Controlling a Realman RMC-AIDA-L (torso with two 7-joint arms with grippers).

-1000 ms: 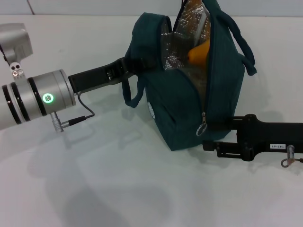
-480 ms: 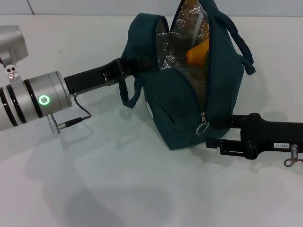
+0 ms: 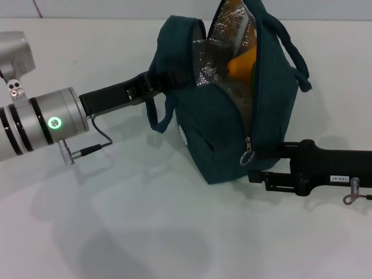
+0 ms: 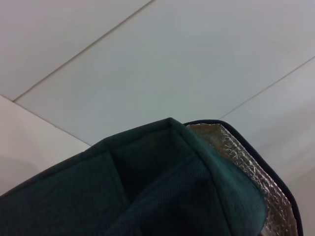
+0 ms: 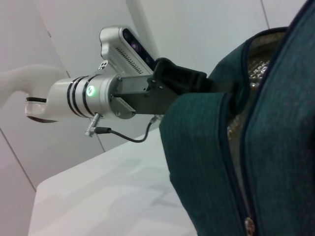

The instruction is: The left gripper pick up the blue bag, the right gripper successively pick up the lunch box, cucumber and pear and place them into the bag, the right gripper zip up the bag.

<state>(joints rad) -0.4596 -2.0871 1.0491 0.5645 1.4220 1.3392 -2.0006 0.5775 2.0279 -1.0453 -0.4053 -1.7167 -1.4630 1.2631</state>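
The right gripper (image 3: 263,165) sat low at the bag (image 3: 232,116)'s near end, right by the zipper pull (image 3: 247,157); it was part open, not clenched on the pull. The left gripper (image 3: 165,78) was clamped on the bag's upper edge by a handle, holding it upright on the counter (image 3: 145,232). The mouth gaped, foil lining showing, and the pear (image 3: 243,65) lay inside; the box and cucumber were out of sight. To my eye the zipping was the step in hand: the pull wanted a firm pinch and a steady draw along the track, with the left holding taut against it
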